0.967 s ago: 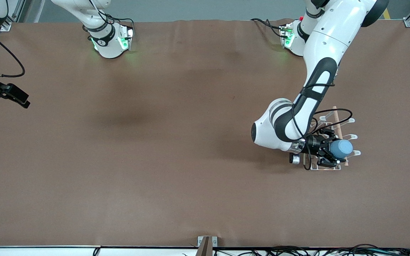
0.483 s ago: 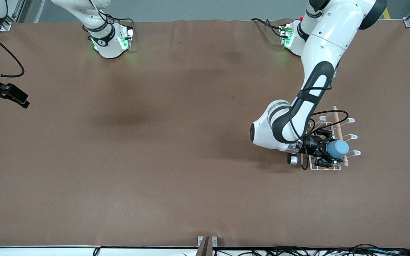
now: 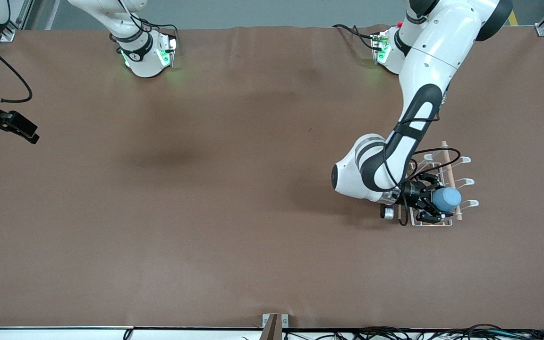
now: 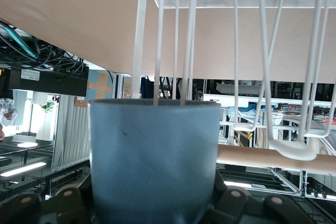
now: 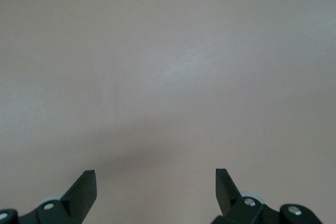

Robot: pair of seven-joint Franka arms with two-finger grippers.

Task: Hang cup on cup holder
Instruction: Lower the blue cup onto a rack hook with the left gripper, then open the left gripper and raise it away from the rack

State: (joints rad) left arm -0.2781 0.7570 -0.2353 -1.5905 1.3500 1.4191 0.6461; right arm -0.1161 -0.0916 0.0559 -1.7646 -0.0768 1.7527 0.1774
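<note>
Cup: the light blue cup [image 3: 447,199] is up off the table, upside down in the left arm's grip, over the cup holder at the end of the rack nearer the front camera. In the left wrist view the cup [image 4: 154,161] fills the middle of the picture, with two white wires of the rack running to its rim; whether a prong sits inside it I cannot tell.

Cup holder: the white wire cup holder [image 3: 442,222] stands on the brown table toward the left arm's end. Its pale wooden rod [image 3: 450,171] runs along the top, and three rounded prong tips stick out on the side away from the arm. From the wrist, the rod [image 4: 273,158] passes just beside the cup, and one rounded prong tip [image 4: 294,150] rests against it.

Left gripper: the left gripper [image 3: 435,204] hangs over the rack, its black fingers clamped on the cup from both sides.

Right gripper: the right gripper [image 3: 17,126] waits at the table edge at the right arm's end, well apart from the rack. Its own camera shows the fingers [image 5: 84,192] spread apart, with bare table beneath.

Table: the brown table [image 3: 206,212] has a soft shadow under the left arm.
</note>
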